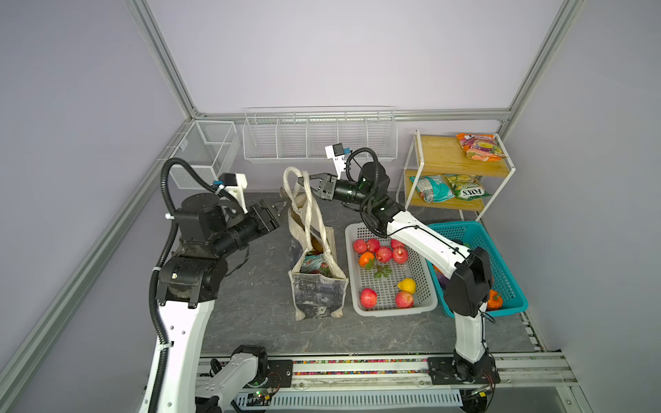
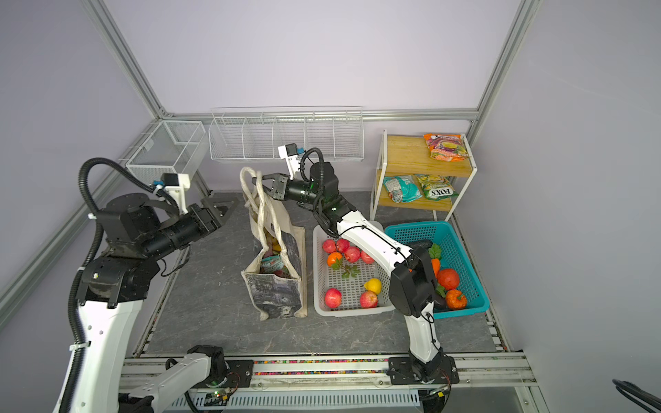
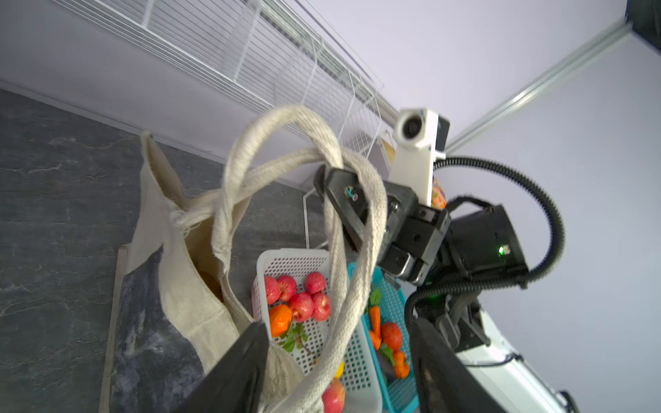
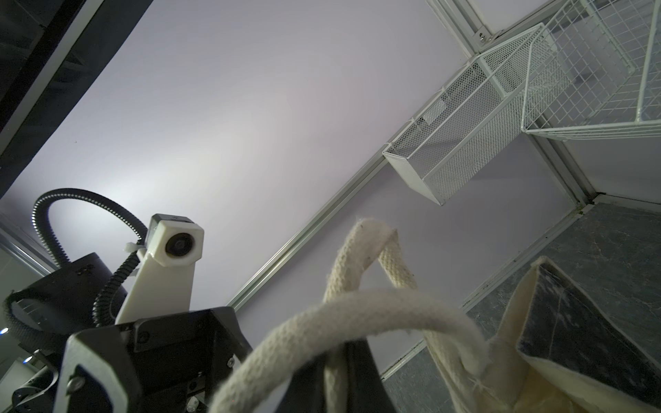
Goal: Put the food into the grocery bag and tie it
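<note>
Cream canvas grocery bag [image 1: 318,286] stands on the table [image 1: 250,304] in both top views; left wrist shows my left pincer [image 3: 336,323] apart, empty; right wrist, my right pincer [image 4: 334,357] clamped on a handle [image 4: 375,304] I'd hold taut.

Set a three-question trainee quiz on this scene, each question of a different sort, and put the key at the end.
1. True or false: the left gripper has its jaws shut.
2. Pick one. The right gripper is: A open and empty; B shut on the grocery bag's handle; C shut on nothing.
3. Fill the blank: the yellow fruit lies in the ____ basket.

Key
1. False: the jaws stand apart.
2. B.
3. White: it lies in the white basket.
</note>
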`<state>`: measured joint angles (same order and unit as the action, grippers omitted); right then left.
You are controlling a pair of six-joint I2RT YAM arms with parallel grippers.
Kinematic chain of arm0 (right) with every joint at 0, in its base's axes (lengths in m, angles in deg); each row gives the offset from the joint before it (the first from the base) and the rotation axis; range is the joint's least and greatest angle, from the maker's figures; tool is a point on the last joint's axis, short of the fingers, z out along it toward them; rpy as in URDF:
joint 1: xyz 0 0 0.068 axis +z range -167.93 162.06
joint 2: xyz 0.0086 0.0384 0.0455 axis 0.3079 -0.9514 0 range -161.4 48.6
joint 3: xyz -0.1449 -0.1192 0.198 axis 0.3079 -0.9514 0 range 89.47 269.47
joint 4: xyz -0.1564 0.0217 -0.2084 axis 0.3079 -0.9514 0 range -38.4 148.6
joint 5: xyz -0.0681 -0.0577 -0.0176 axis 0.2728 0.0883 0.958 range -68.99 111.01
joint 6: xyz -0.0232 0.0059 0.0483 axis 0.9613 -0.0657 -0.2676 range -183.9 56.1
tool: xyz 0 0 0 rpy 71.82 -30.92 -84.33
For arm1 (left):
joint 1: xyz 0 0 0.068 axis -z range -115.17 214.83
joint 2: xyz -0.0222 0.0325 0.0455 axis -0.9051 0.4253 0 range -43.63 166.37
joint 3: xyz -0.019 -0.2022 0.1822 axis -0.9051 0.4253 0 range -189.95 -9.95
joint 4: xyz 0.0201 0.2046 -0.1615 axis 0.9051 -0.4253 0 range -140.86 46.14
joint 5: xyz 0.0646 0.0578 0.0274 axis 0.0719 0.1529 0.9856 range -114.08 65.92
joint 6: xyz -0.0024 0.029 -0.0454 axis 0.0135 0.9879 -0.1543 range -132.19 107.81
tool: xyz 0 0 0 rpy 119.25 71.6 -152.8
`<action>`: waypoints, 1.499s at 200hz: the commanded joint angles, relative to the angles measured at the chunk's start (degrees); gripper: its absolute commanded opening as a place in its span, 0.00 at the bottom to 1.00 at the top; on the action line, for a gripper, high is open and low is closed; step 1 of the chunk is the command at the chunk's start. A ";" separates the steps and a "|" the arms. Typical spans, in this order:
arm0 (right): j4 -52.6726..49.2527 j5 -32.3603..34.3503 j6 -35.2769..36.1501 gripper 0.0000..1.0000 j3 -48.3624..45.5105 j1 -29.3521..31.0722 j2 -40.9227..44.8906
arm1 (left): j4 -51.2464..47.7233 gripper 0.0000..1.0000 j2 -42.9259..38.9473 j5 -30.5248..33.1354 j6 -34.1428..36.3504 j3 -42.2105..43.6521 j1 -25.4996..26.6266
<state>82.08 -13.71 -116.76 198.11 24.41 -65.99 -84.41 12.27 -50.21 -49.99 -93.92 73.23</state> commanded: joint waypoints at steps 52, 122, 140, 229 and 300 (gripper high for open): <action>5.43 0.79 0.29 0.08 -5.67 -0.60 5.72 | 26.25 0.59 -0.38 -1.26 -21.60 10.40 -0.93; 4.95 -0.62 1.01 0.07 -5.81 -0.49 6.84 | 39.61 0.56 4.65 -1.08 -30.84 12.55 2.11; 4.90 -1.16 1.09 0.07 -5.90 -0.42 6.83 | 41.74 0.50 6.11 -1.16 -31.82 12.25 3.05; 2.50 -2.46 3.27 0.07 -5.90 -0.07 7.80 | 42.21 0.49 10.93 -1.31 -32.68 11.11 4.07; -1.77 -3.73 5.85 0.07 -5.41 0.29 8.37 | 44.42 0.38 13.59 -1.18 -32.88 10.29 4.34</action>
<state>80.88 -15.72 -113.06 192.62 24.13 -61.03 -42.43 25.45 -51.10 -82.27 -81.41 77.28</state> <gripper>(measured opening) 0.109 0.395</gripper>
